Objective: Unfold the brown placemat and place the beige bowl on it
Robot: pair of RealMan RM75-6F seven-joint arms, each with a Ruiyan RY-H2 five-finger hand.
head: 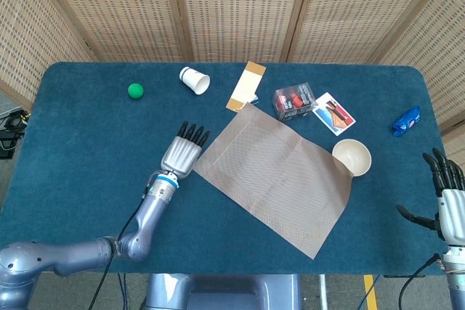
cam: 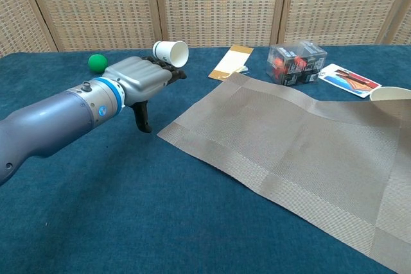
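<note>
Placemat (head: 275,178) lies spread flat on the surface, corner just right of the left hand's (head: 183,156) fingers (head: 193,133), which are straight and holding nothing. Thin, floppy weave: likely best pinched at an edge. Bowl (head: 352,156) touches its far edge, mat partly lapping it; light, rigid. Right hand (head: 449,201) idle, splayed, empty, half cut off.

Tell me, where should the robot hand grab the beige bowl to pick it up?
Probably by the rim of the beige bowl, on its right side. It sits upright and open, and the brown placemat edge rides up against its left side. The right robot hand is open and nearest, so it could come from the right.
</note>
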